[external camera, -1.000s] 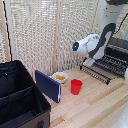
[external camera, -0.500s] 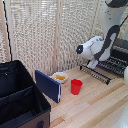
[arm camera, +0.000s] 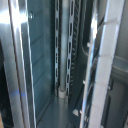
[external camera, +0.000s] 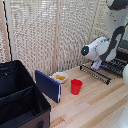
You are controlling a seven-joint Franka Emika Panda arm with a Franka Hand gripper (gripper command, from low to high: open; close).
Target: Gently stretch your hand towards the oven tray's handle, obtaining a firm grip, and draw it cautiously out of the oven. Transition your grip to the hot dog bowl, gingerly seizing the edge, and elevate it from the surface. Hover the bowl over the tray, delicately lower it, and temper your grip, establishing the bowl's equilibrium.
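The oven tray [external camera: 102, 73], a black wire rack, sticks out over the wooden table from the oven [external camera: 121, 54] at the exterior view's right edge. Its handle [external camera: 94, 74] is the thin front bar. My gripper [external camera: 96, 65] hangs low over the rack just behind that bar, and the white wrist hides its fingers. The hot dog bowl [external camera: 60, 77], white with yellow food, stands on the table well to the exterior view's left of the rack. The wrist view shows only grey metal oven walls and a slotted rail [arm camera: 63, 50] at close range.
A red cup [external camera: 76, 86] stands between the bowl and the rack. A blue flat panel [external camera: 48, 85] leans beside the bowl against an open black case [external camera: 20, 102]. A slatted blind [external camera: 55, 35] closes off the back.
The white wrist has shifted slightly down and toward the exterior view's right, closer to the oven. The bowl, the cup and the rack have stayed in place.
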